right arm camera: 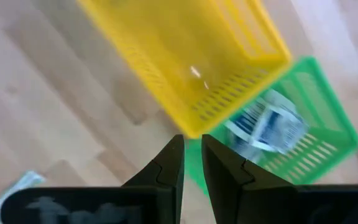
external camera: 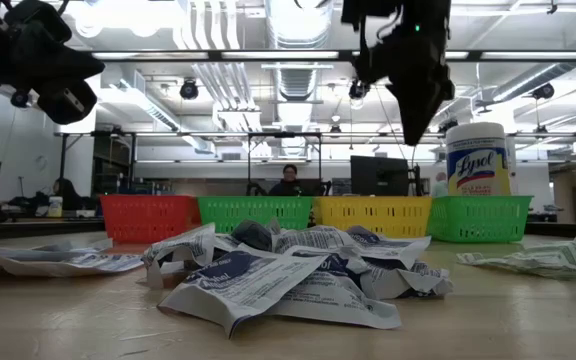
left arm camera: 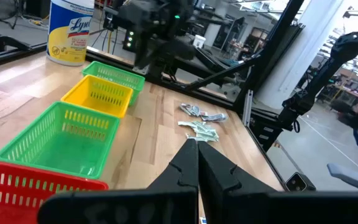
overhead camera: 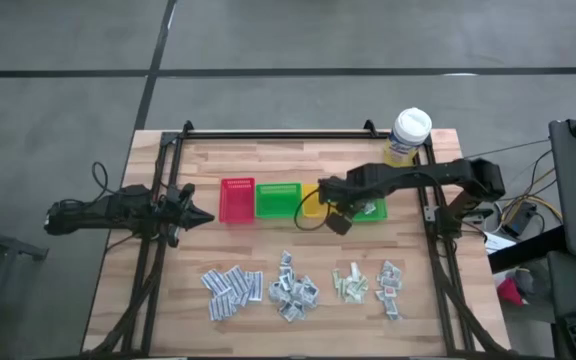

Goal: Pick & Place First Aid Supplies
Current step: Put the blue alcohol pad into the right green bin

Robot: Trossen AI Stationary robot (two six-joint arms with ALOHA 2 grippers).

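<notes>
Right end effector (overhead camera: pixel 336 222) is hanging above the desk (overhead camera: pixel 268 270) next to the yellow bin (right arm camera: pixel 185 56), fingers nearly together with a thin gap and nothing between them that you can see. Some white-blue sachets sit in the green bin (right arm camera: pixel 319 134) just past the yellow one. Your left end effector (overhead camera: pixel 200 217) waits closed by the red bin (overhead camera: pixel 236 200). The rest of the first aid supplies (overhead camera: pixel 293 288) lie in four loose piles along the desk's near side.
</notes>
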